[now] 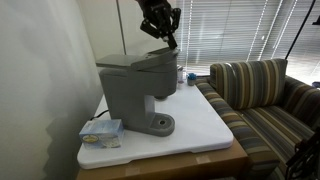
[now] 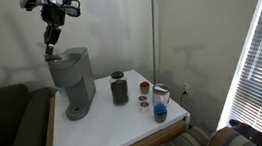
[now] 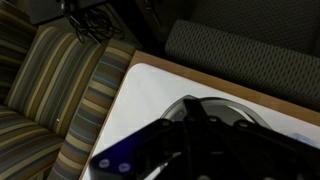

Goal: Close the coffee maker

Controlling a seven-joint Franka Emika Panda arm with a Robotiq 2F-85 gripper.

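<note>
Now: seat the lid

Your black Robotiq gripper [image 1: 170, 40] hangs over the task's thing. The large grey plastic coffee maker [image 1: 134, 90] stands directly below it, and its flat hinged top lid [image 1: 135, 62] lies just under the fingertips at the brew-head end. The jaws are clenched. The lid looks nearly down; latch unclear. Judgement: descend straight and press slowly at that end, so the body doesn't skid on the white tabletop [image 1: 212, 122] beneath.

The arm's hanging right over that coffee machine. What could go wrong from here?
The gripper is above one edge of the coffee maker; pushing there might tip or slide it rather than press the lid down. If it slides, it could knock the jar beside it.
</note>
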